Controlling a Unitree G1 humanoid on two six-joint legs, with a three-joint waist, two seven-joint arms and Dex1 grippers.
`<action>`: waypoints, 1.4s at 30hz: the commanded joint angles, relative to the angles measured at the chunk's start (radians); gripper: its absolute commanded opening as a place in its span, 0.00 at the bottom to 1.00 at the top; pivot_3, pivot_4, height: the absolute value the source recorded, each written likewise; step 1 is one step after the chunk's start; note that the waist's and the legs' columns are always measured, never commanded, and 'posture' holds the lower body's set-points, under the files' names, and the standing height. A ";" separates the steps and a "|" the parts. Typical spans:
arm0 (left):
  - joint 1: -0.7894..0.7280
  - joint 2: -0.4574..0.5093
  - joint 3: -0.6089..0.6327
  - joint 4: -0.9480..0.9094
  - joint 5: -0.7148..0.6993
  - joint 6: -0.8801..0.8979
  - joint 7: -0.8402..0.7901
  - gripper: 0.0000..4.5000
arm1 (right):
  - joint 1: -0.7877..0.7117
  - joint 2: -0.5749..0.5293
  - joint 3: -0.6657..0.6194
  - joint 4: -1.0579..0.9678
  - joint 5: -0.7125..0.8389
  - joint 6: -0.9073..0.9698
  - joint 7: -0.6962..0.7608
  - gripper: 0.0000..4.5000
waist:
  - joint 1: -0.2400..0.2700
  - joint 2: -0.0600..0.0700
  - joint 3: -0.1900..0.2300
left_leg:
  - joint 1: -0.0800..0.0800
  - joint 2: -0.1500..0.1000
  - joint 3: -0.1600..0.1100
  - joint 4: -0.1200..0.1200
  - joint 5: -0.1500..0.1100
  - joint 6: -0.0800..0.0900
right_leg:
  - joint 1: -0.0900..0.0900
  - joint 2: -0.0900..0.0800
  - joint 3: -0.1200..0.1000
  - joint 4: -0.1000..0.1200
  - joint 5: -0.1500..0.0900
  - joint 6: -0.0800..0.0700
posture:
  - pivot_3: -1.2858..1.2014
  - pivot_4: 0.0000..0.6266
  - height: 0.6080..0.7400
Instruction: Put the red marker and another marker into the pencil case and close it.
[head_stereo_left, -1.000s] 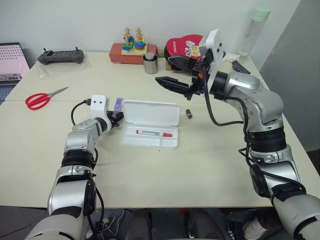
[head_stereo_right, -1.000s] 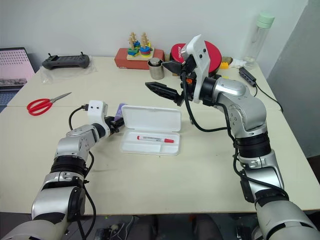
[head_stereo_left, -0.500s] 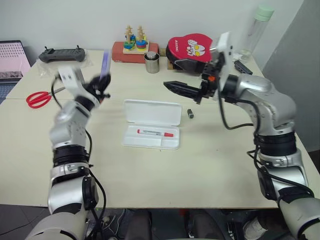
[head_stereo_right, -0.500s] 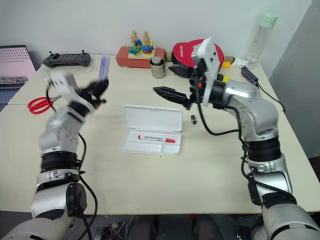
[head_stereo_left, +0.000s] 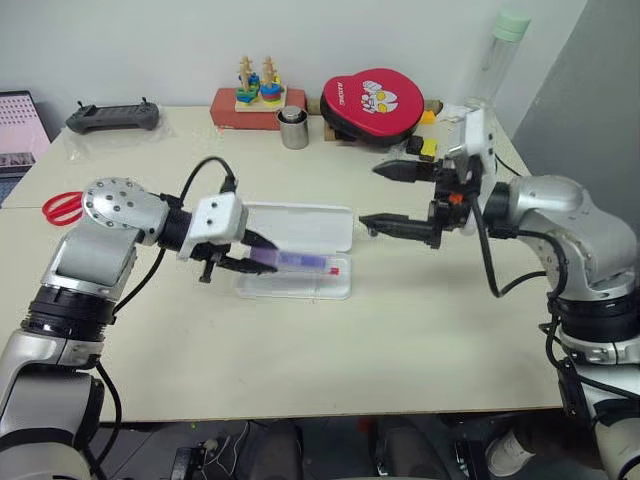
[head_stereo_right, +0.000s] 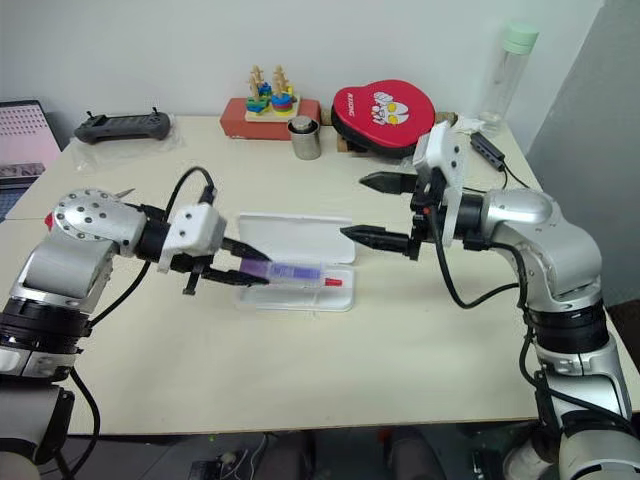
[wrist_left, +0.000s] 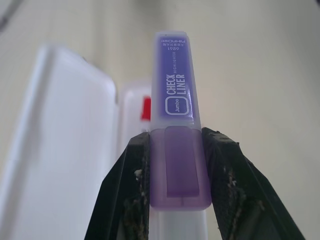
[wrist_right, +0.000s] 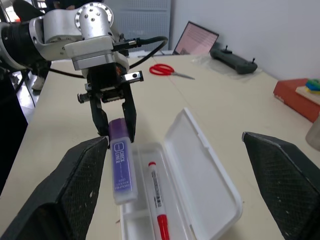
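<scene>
While the left gripper (head_stereo_left: 243, 258) pinches the purple marker (wrist_left: 176, 120) between its two black fingers (wrist_left: 127, 200), clamped on the darker cap end, the marker's barrel hangs over the open tray of the pencil case (head_stereo_left: 300, 245). Print on the barrel reads "CHECK LINER" beside a small "Jumbo" box, with finer lettering beyond it too small to make out. Inside the pencil case lies the red marker (wrist_right: 158, 203), lengthwise in the tray, its red cap pointing away from the left gripper; the lid stands flung back flat on the table. To the right of the pencil case, the right gripper (head_stereo_left: 383, 197) hovers with its jaws spread wide, holding nothing.
</scene>
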 joint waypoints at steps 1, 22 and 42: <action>-0.034 -0.009 -0.028 0.078 0.082 -0.080 -0.004 0.27 | 0.011 -0.006 -0.018 -0.081 0.008 0.005 -0.034 1.00 | 0.002 0.000 0.000 | -0.001 0.000 0.000 0.000 0.000 0.000 | 0.000 0.000 0.000 0.000 0.000 0.000 | 0.52 0.24 1.00; -0.032 -0.062 -0.030 0.159 0.174 -0.100 0.049 0.27 | 0.050 -0.014 -0.011 -0.111 0.006 0.016 -0.056 1.00 | 0.004 0.000 0.000 | -0.001 0.000 -0.001 0.001 0.000 0.000 | 0.000 0.000 -0.001 0.000 0.000 -0.001 | 0.52 0.24 1.00; -0.065 -0.265 0.172 -0.019 -0.090 0.212 0.247 1.00 | 0.045 0.066 0.019 0.126 -0.205 0.040 -0.327 1.00 | 0.006 0.000 0.000 | -0.003 0.000 -0.002 0.005 0.000 0.000 | 0.000 0.000 -0.002 0.001 0.001 0.000 | 0.52 0.24 1.00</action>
